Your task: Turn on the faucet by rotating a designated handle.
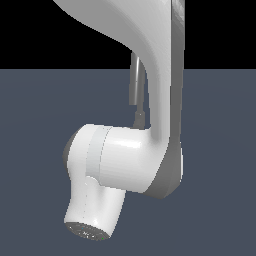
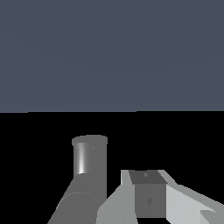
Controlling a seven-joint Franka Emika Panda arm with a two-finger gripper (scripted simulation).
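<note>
Here the gripper (image 2: pixel 151 199) sits just beside the faucet (image 2: pixel 89 164); whether its jaws stand apart I cannot tell. Behind the arm (image 1: pixel 120 160), the spout (image 1: pixel 135 82) peeks out. Likely still approaching; the next move needs the handle, unseen.

My arm (image 1: pixel 150 100) fills most of the exterior view: a thick white link drops from the top edge and bends into a rounded white joint housing with a grey side cap toward the exterior view's right. From that joint a shorter white segment angles down toward the exterior view's left, ending in a dark round flange face. The gripper is not visible there. In the wrist view part of the faucet shows at the lower left, beside the gripper (image 2: pixel 151 199) body, light grey with a darker block at its centre; fingertips out of frame, so I cannot tell their spacing
</note>
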